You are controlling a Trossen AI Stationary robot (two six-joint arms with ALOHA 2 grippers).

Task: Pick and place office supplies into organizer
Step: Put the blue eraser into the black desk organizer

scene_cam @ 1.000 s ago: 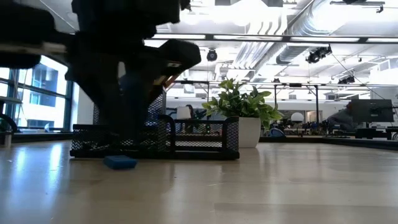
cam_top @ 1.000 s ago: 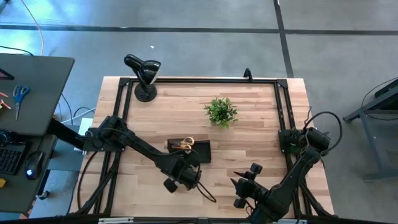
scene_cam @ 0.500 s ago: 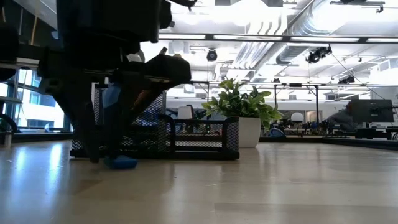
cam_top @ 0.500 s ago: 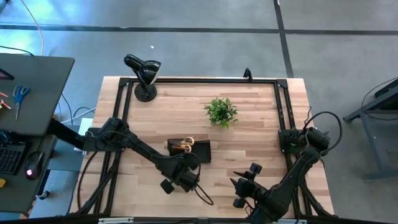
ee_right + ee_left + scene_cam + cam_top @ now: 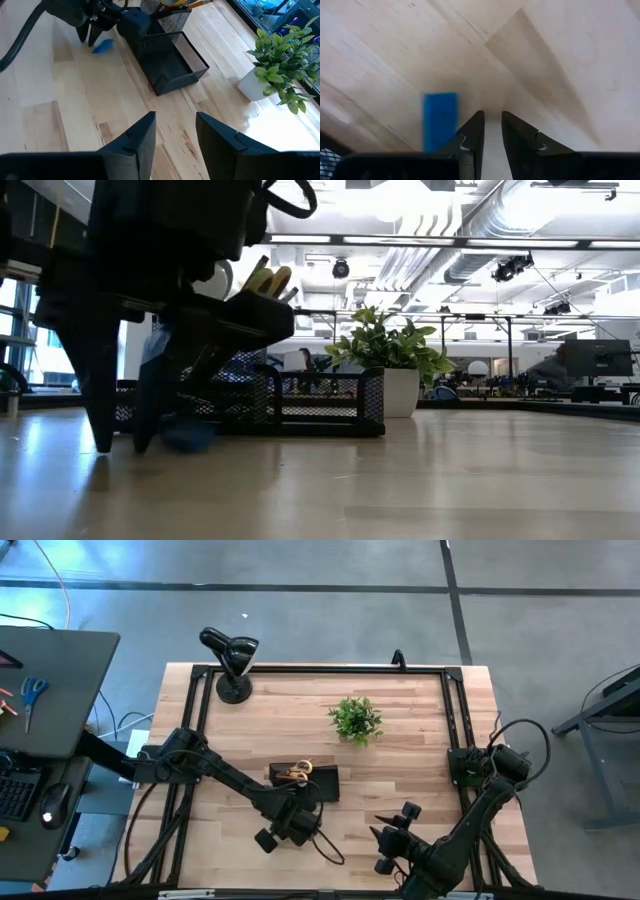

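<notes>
My left gripper point(image 5: 490, 131) hangs low over the pale wooden bench point(image 5: 560, 55), its two dark fingers drawn close with only a narrow slit between them and nothing held. The small blue eraser-like block point(image 5: 440, 120) lies flat on the wood just beside the gripper, off to one side of the fingers and not between them. In the right wrist view that same block point(image 5: 103, 46) shows in the upper left of the frame, next to the left gripper point(image 5: 90, 34), with the black wire-mesh organizer tray point(image 5: 172, 62) close behind it near the centre. From overhead the left gripper point(image 5: 290, 830) sits at lower centre, just below the organizer point(image 5: 322, 783), which already carries yellow-handled scissors point(image 5: 299, 770) and pencils.

The step in hand, as I judge it, is picking up the blue block. To do it well I would spread the fingers wider than the block first, shift sideways until it lies centred in the gap, then lower until the tips nearly meet the wood and close across its narrow sides. Closing as things stand would leave it outside the fingers.

My right gripper point(image 5: 175, 135) waits at the lower right of the bench, fingers parted and empty, with the green potted plant point(image 5: 280, 55) beyond.

I can read no brand, label or writing anywhere.
</notes>
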